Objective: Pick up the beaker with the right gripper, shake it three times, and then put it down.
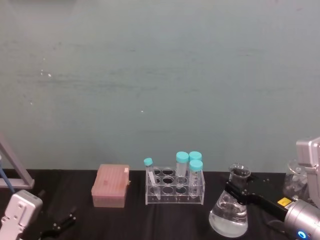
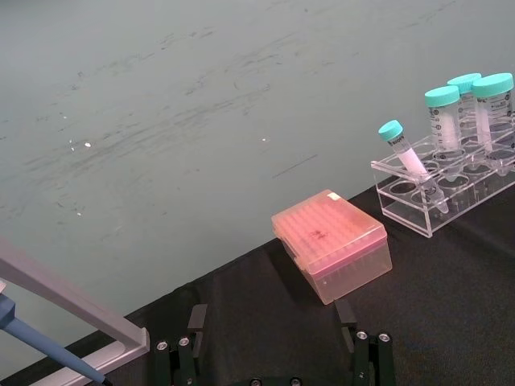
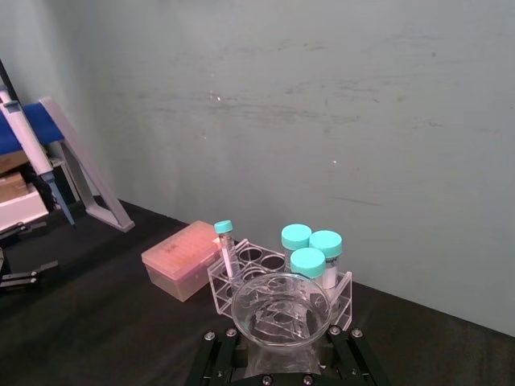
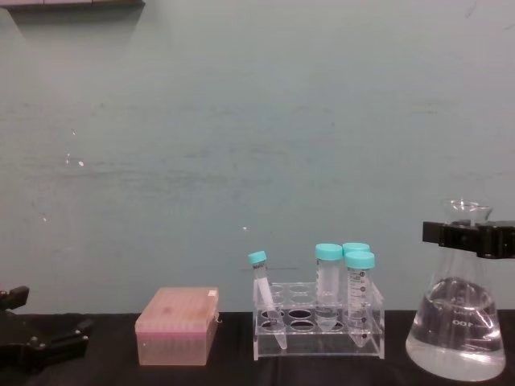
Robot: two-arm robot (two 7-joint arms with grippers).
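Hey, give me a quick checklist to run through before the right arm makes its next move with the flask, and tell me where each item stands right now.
1. right tool closed on the neck of the beaker, under the flared rim: ok.
2. Beaker upright: ok.
3. Liquid sits in the wide base, far below the neck: ok.
4. Gap between the beaker and the tube rack: ok, they stand apart.
5. Beaker base lifted off the black table: cannot tell.
6. left tool open and parked at the far left, away from the beaker: ok.
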